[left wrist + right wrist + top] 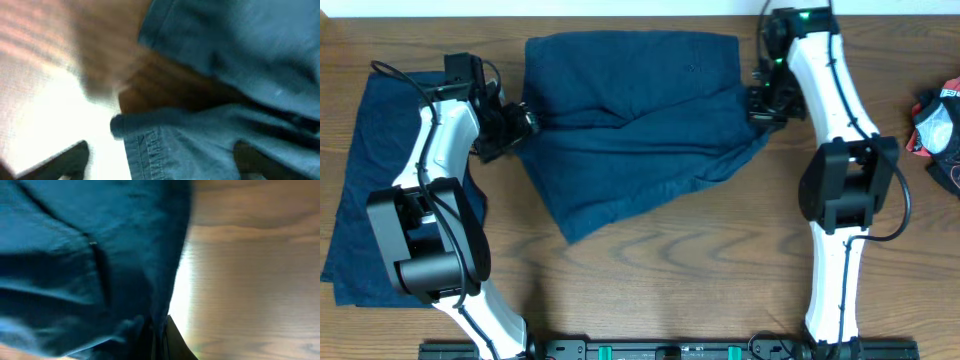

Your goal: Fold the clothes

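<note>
The central garment (630, 120) lies on the table (700, 270), right of the left garment (360, 180).

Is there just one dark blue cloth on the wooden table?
No, one dark blue cloth garment lies in the middle and a second blue garment lies at the left.

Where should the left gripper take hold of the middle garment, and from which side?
The middle garment's stitched left hem, from the left: that edge lies between the open left gripper's fingers, while the right gripper holds the opposite edge.
</note>
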### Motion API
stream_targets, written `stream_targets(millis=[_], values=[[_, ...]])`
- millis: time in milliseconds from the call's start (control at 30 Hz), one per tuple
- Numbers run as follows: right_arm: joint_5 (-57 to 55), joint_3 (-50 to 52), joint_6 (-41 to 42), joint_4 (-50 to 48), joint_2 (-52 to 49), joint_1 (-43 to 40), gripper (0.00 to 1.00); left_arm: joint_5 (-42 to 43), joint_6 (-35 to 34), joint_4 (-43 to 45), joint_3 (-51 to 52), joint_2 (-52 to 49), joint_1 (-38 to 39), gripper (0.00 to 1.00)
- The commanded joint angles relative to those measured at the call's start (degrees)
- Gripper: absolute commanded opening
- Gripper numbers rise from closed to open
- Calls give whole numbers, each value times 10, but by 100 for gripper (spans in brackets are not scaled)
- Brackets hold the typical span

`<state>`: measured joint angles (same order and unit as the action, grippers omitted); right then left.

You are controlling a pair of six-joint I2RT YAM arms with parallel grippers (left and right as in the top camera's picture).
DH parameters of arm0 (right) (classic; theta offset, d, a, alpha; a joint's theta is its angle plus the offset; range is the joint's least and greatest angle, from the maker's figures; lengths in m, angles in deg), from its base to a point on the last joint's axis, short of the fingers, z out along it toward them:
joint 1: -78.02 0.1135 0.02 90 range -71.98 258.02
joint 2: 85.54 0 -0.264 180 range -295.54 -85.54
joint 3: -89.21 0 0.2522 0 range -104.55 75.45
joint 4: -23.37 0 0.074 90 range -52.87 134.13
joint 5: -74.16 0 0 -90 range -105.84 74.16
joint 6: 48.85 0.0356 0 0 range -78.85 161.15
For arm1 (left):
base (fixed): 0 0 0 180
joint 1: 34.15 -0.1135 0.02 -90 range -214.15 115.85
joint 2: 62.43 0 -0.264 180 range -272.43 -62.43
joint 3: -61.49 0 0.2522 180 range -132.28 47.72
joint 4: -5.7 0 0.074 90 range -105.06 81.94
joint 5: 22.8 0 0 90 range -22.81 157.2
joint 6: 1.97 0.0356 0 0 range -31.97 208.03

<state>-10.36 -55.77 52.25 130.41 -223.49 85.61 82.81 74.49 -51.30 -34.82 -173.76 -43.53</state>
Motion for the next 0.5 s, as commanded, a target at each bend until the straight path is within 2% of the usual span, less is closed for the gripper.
stream_targets(millis=[0,333,467], values=[[-9,-12,9,-7,21,7,1,-11,9,-33,-10,-1,-5,98],[-7,-12,7,-18,21,-14,1,47,9,-184,-7,92,-2,98],[-7,-12,0,-33,21,-20,1,50,9,-195,31,155,-1,98]])
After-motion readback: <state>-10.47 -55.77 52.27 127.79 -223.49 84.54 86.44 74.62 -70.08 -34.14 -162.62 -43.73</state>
